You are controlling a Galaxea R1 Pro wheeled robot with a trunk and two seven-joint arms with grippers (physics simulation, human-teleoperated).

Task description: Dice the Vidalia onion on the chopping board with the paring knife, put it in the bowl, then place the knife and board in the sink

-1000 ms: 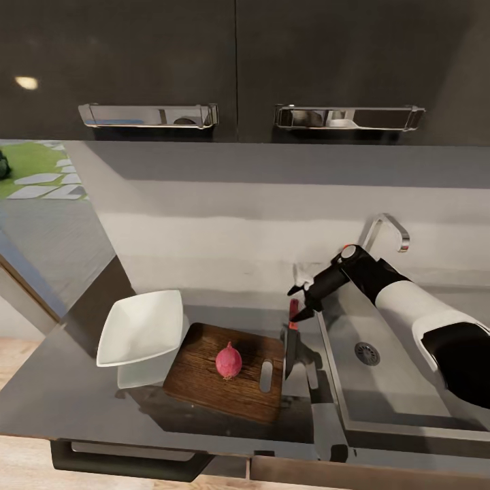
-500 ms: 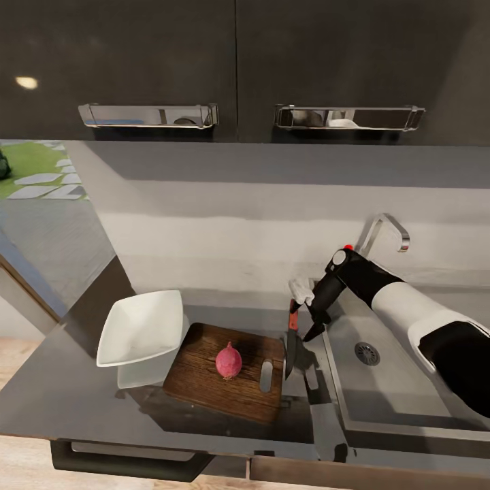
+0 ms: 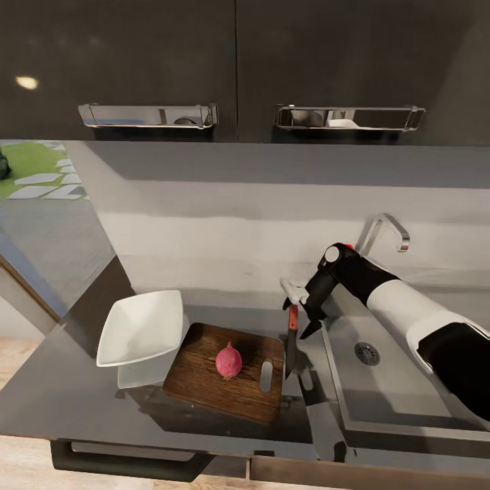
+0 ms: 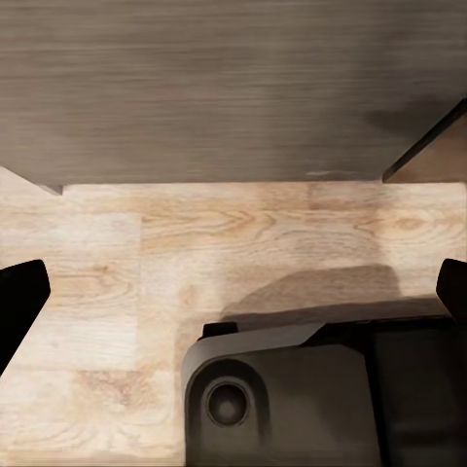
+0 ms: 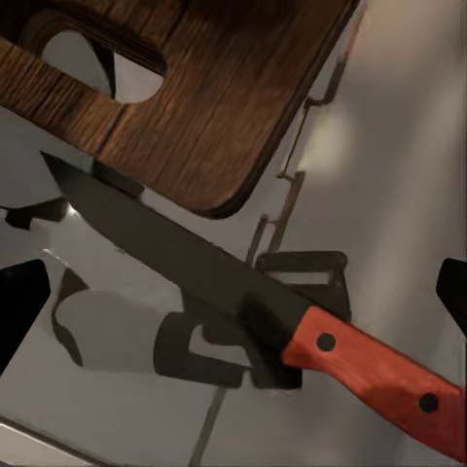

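A: Where's the Vidalia onion (image 3: 229, 361)?
B: Sitting on the chopping board (image 3: 204, 388), roughly mid-board, whole, pink-magenta. Handle slot of board just to its right in head view.

A: Board itself?
B: Flat on the countertop (image 3: 68, 401), between the bowl (image 3: 139, 327) and the sink (image 3: 408, 401). Bowl's corner just beside board's left end, maybe touching; can't tell. Bowl white, square, nothing seen inside.

A: Paring knife (image 3: 292, 340)?
B: Lying on countertop in the strip between board and sink edge, just beside board's right end. Red-brown handle w/ two rivets toward the back wall, dark blade pointing toward the front edge. Seen close in right wrist view too (image 5: 243, 292): blade tip near the board edge by the slot, apart from it.

A: Right gripper (image 3: 299, 314)?
B: Above the knife's handle end, pointing down. Fingers spread wide, one on each side of the handle, not touching it as far as visible. Dark fingertips (image 5: 19, 311) at both edges of right wrist view, knife between them.

A: Left gripper (image 4: 233, 292)?
B: Pointed at light wood floor (image 4: 146, 282) and a dark cabinet front (image 4: 224, 88). Fingertips at far edges of left wrist view, so jaws spread, holding nothing
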